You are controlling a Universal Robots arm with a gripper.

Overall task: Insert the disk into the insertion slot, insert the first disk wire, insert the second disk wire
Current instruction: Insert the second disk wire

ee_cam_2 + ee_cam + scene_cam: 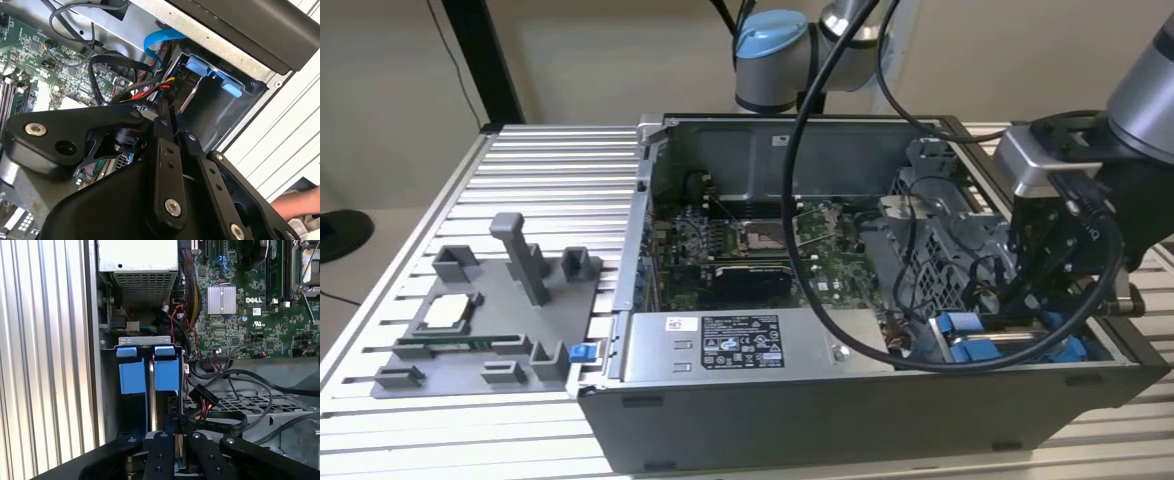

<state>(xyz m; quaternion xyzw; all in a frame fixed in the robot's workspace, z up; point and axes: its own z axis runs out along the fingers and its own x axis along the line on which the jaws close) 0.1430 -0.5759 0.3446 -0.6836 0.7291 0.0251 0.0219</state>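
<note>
pincer (176, 432) nearly closed over the insertion slot (148, 371) at the exterior view's lower right; whether it grips a wire i cannot tell; a skewed connector could jam.

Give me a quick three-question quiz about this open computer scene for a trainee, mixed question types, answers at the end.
1. Where in the computer case is the insertion slot? A) the near corner at the exterior view's right B) the middle C) the far corner at the exterior view's left
2. True or false: the pincer hangs outside the case.
3. Fill in: the slot's plastic tabs are ___.
Key: 1 A; 2 false; 3 blue.
</note>
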